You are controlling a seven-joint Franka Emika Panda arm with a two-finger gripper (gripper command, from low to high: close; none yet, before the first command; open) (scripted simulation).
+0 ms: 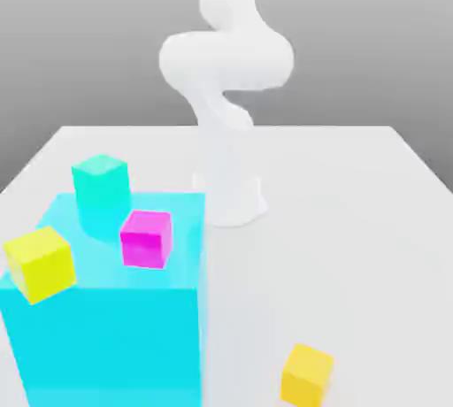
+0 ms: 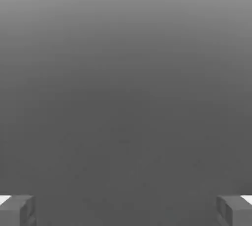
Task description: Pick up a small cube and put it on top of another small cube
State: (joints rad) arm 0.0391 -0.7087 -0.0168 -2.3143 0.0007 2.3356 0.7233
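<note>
A large cyan block [image 1: 115,326] stands at the exterior view's left, and three small cubes rest on its top. A teal cube [image 1: 101,186] is at the back, a magenta cube [image 1: 146,238] in the middle and a yellow cube [image 1: 39,263] at the front left corner. An orange-yellow cube [image 1: 307,375] lies on the white table [image 1: 354,219] at the front right. In the hand view my gripper [image 2: 126,211] is open, its fingertips [image 2: 17,210] far apart with nothing between them, facing plain grey background.
The white arm [image 1: 226,60] rises from its base [image 1: 232,202] at the table's middle, just behind the cyan block's right edge, and runs up out of the picture. Bare table spreads to the exterior view's right.
</note>
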